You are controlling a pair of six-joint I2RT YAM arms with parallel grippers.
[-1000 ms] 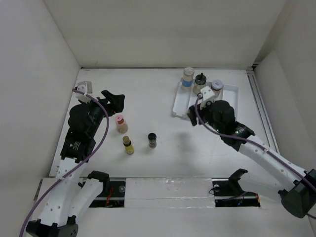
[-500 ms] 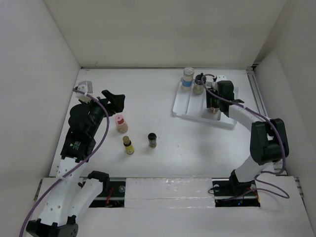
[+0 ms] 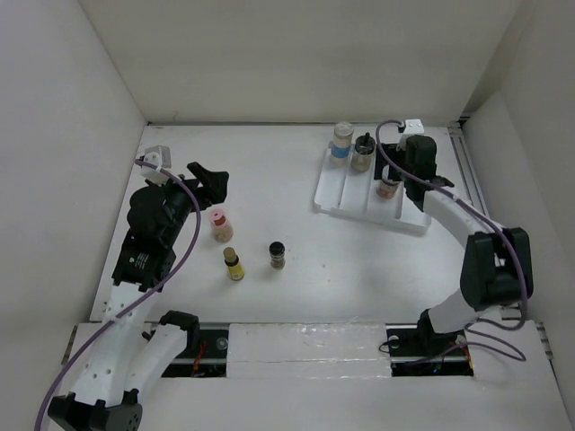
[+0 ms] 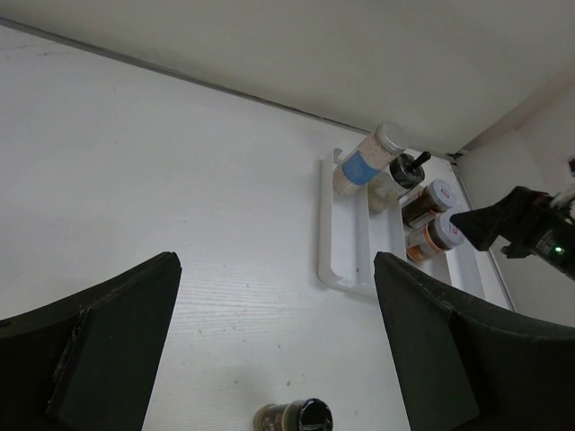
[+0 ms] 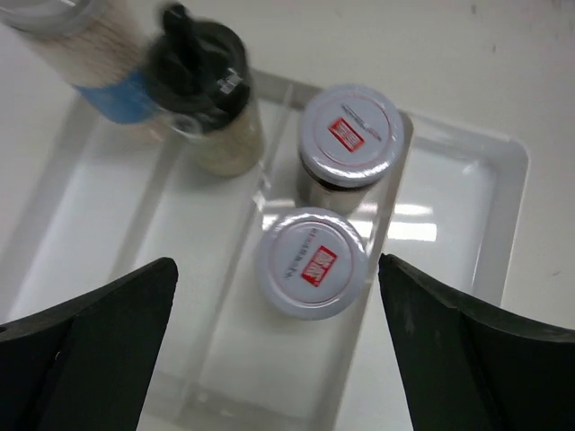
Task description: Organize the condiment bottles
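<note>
Three bottles stand loose on the table: a pink-lidded one [image 3: 220, 224], a yellow one [image 3: 234, 263] and a dark jar [image 3: 278, 255], whose top also shows in the left wrist view [image 4: 296, 417]. In the white tray [image 3: 334, 184] stand a tall blue-labelled jar [image 3: 341, 141], a dark-topped bottle [image 3: 363, 151] and two jars with red-and-white lids [image 5: 312, 263] [image 5: 350, 135]. My right gripper [image 5: 274, 265] is open above the nearer lidded jar and holds nothing. My left gripper [image 3: 207, 180] is open and empty, behind the pink-lidded bottle.
White walls close the table in at the left, back and right. The tray [image 5: 503, 206] has ridged lanes, and the left lane [image 5: 108, 233] holds only the tall jar at its far end. A rail [image 3: 472, 189] runs along the right wall.
My right arm has swung from the tray's near side to its far right side. A red-and-white-lidded jar now stands free in the tray under the open jaws. The left arm has not moved.
</note>
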